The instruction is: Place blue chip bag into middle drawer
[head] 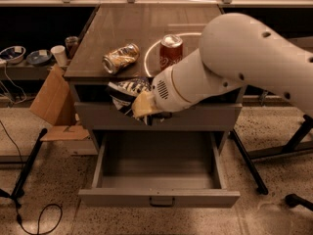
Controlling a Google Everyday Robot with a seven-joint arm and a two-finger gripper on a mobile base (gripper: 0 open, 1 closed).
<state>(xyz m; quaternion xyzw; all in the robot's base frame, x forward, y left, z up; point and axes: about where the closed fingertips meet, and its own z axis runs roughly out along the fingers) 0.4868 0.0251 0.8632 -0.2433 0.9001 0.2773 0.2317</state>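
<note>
We observe a speckled terrazzo floor point(49, 185) and a cardboard box point(51, 99) beside the grey cabinet point(208, 117). The end effector point(143, 106) grips the blue chip bag point(124, 89) at the counter point(146, 28) front edge.

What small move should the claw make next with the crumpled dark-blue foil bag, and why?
Probably lower it, slightly outward: the claw grips the crumpled dark-blue foil bag in front of the closed grey upper drawer front, above the open grey metal drawer, not yet inside.
</note>
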